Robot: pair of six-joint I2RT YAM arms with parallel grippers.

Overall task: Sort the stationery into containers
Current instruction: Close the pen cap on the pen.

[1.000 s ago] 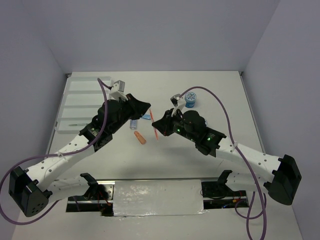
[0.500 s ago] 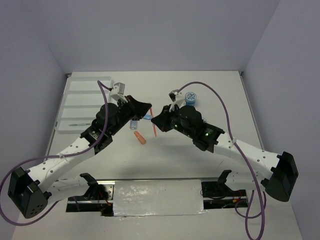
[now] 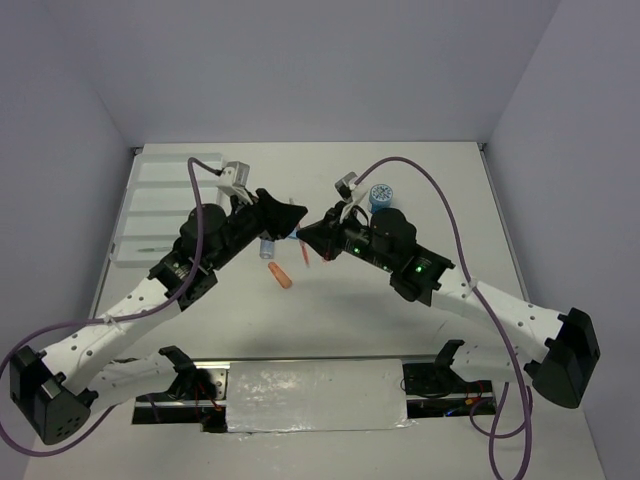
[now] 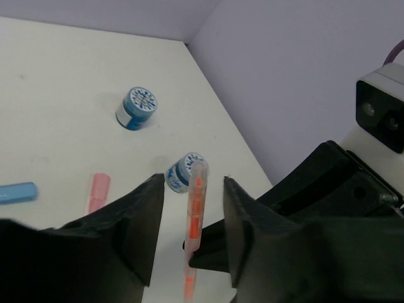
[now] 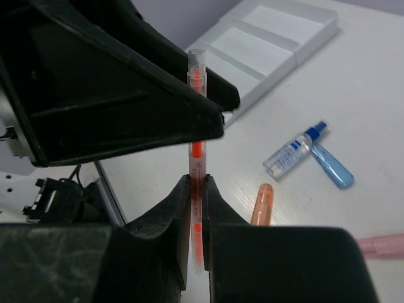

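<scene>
Orange pen [image 5: 196, 151] is held upright above the middle of the tabletop [image 3: 330, 320], clamped between the right hand's [image 5: 196, 189] fingers. The left hand [image 4: 191, 189] is spread apart around the pen's upper end, with gaps on both sides. The white tray [image 3: 150, 185] is set along the far-left tabletop edge, well apart.

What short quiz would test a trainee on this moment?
1. True or false: the right gripper is shut on the orange pen.
2. The left gripper is: A) shut on the pen, B) open, with a finger on either side of the pen, C) shut on a tape roll.
3. How many tape rolls show in the left wrist view?
Key: 1 true; 2 B; 3 two.
</scene>
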